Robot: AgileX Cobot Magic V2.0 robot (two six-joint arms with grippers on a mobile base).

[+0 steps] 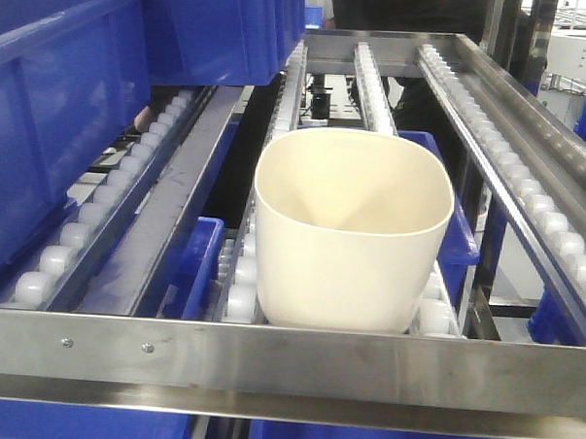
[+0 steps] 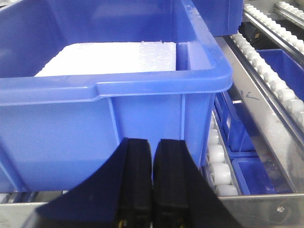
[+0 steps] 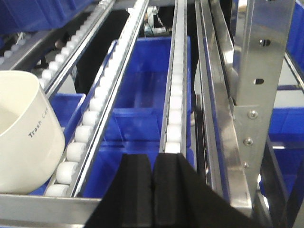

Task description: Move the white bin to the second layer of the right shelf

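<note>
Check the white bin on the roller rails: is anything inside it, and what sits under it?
The white bin looks empty as far down as its inner walls show; its floor is hidden. It rests on two roller rails behind the front bar. Blue crates sit below.

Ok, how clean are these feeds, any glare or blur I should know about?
Front view: sharp on the white bin, with soft glare along the front bar and a washed-out top right corner. Left wrist view: the white slab in the blue crate is blown out, and the shut left pincer is a dark silhouette. Right wrist view: rollers slightly overexposed, right pincer dark.
</note>
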